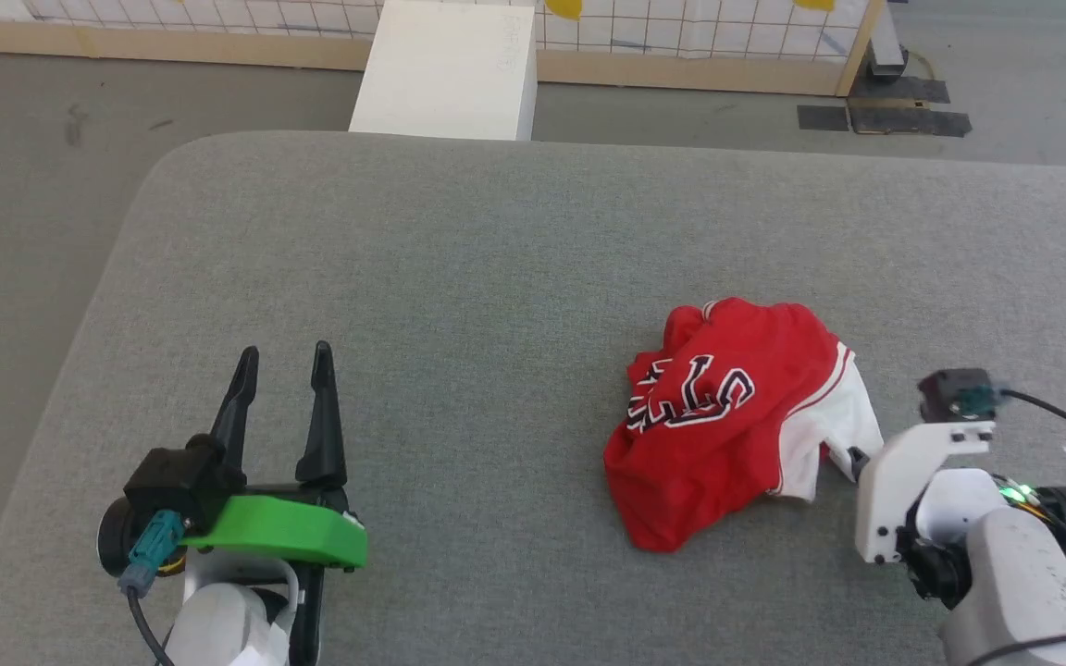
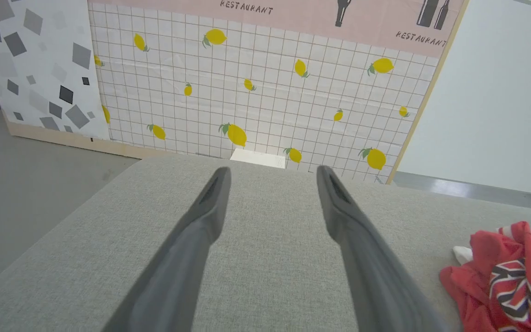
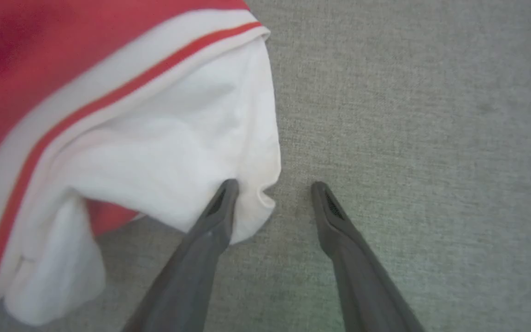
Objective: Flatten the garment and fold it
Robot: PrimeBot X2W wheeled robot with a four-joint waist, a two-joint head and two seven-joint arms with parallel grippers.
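The garment (image 1: 718, 416) lies crumpled in a heap on the right part of the grey padded table (image 1: 496, 259), red with black-and-white lettering on top and a white sleeve on its right side. My right gripper (image 1: 852, 460) is down at that sleeve. In the right wrist view its jaws (image 3: 274, 189) stand apart around the sleeve's edge (image 3: 155, 138), one finger (image 3: 219, 207) on the white cloth, the other (image 3: 330, 207) over bare table. My left gripper (image 1: 285, 351) hovers open and empty at the table's lower left (image 2: 273, 170), well apart from the garment (image 2: 510, 281).
A white box (image 1: 445, 69) stands on the floor just past the table's far edge. Behind it runs a lemon-patterned wall panel (image 2: 265, 92). Dark mats (image 1: 885, 116) lie on the floor at the far right. The table's rounded left corner (image 1: 154, 176) drops to grey floor.
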